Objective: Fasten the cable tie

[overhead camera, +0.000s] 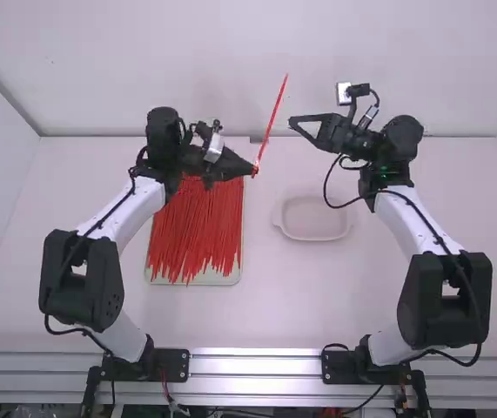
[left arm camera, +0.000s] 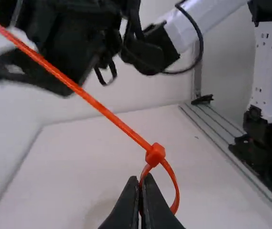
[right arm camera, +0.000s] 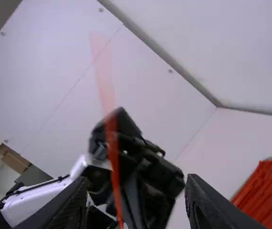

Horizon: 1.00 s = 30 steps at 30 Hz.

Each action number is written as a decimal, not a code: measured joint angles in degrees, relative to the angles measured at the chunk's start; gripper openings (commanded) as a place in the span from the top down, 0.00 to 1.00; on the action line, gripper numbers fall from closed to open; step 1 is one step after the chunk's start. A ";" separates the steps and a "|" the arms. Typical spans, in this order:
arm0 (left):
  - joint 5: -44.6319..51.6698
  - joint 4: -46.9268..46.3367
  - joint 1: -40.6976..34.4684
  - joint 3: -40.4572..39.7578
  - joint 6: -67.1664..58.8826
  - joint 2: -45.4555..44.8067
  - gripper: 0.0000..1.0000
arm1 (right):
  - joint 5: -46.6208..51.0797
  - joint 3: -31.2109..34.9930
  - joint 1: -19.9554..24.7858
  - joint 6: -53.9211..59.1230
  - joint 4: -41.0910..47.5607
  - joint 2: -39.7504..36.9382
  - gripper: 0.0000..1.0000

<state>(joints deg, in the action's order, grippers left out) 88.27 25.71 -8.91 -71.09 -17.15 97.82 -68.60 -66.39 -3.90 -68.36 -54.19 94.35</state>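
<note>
My left gripper [overhead camera: 250,168] is shut on a red cable tie [overhead camera: 270,122], held above the table near its middle back. In the left wrist view the fingers [left arm camera: 139,193] pinch the small closed loop just under the tie's head [left arm camera: 155,154], and the long tail [left arm camera: 78,90] runs up and away. My right gripper [overhead camera: 297,125] is open and level with the tail, a little to its right. In the right wrist view the blurred tail [right arm camera: 108,119] stands between my open fingers [right arm camera: 207,205], with the left gripper [right arm camera: 136,162] behind it.
A board [overhead camera: 238,277] carrying a pile of many red cable ties [overhead camera: 196,231] lies under the left arm. A shallow white tray [overhead camera: 312,218] sits to the right of it, below the right gripper. The back wall is close behind both grippers.
</note>
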 measured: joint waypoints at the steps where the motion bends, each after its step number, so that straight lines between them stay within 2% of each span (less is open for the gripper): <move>1: -0.59 5.29 0.00 -0.13 4.02 0.00 0.98 | -0.28 0.00 0.00 1.18 1.79 0.00 0.45; 2: -1.29 9.94 0.02 -0.20 7.45 0.00 0.98 | -0.55 0.02 0.00 1.95 2.47 0.00 0.45; 7: -3.96 18.97 0.02 -0.22 17.18 0.00 0.98 | -1.31 0.02 -1.20 3.82 2.51 0.00 0.45; 17: -8.31 19.56 0.00 -0.22 25.44 0.00 0.98 | 0.66 0.02 -9.62 7.63 2.45 0.00 0.48; 20: -8.50 19.58 0.00 -0.24 26.05 0.00 0.98 | 1.79 0.02 -11.06 8.70 2.45 0.00 0.60; 21: -8.39 19.58 0.00 -0.22 26.23 0.00 0.98 | 2.14 0.02 -11.23 8.96 2.40 0.00 0.69; 23: -8.44 19.58 0.00 -0.22 26.45 0.00 0.98 | 2.84 0.02 -11.23 9.40 2.36 0.00 1.00; 30: -8.61 19.19 0.00 -0.22 26.45 0.02 0.97 | 3.34 -0.04 -11.10 9.40 2.08 -0.02 1.00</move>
<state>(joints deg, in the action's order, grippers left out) 79.66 44.91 -8.91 -71.31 9.30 97.84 -65.25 -66.43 -15.00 -58.96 -52.12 94.32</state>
